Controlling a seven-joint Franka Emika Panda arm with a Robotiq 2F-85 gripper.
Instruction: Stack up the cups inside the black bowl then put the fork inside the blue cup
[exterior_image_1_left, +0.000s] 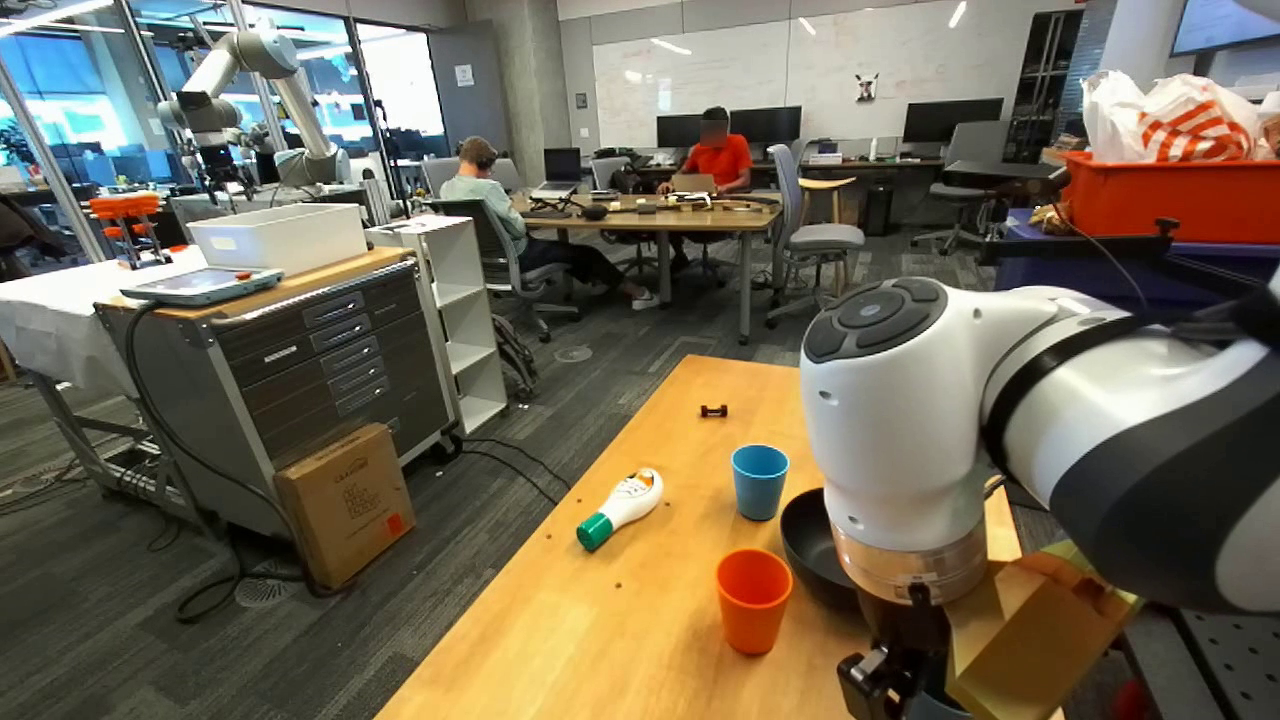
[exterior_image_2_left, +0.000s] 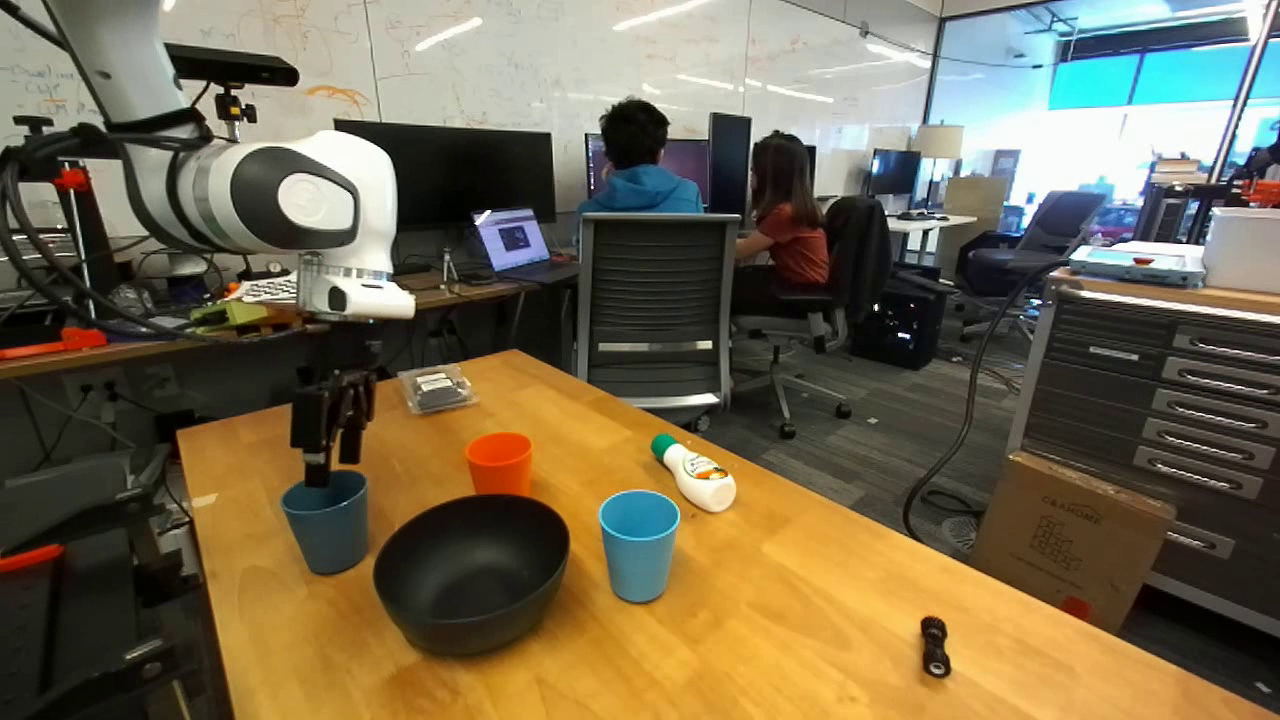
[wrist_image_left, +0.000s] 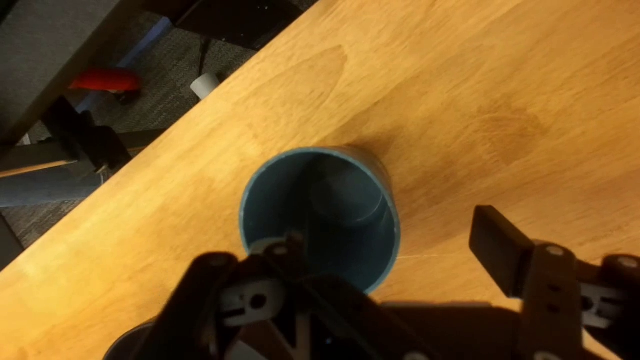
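A dark blue cup (exterior_image_2_left: 325, 532) stands upright on the table; it also shows in the wrist view (wrist_image_left: 345, 200). My gripper (exterior_image_2_left: 333, 468) is open, pointing down at this cup. In the wrist view the gripper (wrist_image_left: 400, 250) has one finger over or in the cup's mouth and the other outside, apart from it. A black bowl (exterior_image_2_left: 470, 600) stands beside this cup and looks empty. A light blue cup (exterior_image_2_left: 640, 555) and an orange cup (exterior_image_2_left: 500, 468) stand upright near the bowl. The bowl (exterior_image_1_left: 812, 555), light blue cup (exterior_image_1_left: 760, 490) and orange cup (exterior_image_1_left: 754, 610) show in both exterior views. No fork is in view.
A white bottle with a green cap (exterior_image_2_left: 697, 476) lies on the table. A small black dumbbell-shaped object (exterior_image_2_left: 934, 646) lies farther off. A clear plastic box (exterior_image_2_left: 436, 388) sits near the table's corner. A yellow box (exterior_image_1_left: 1040, 640) shows beside the arm. The table edge is close to the dark blue cup.
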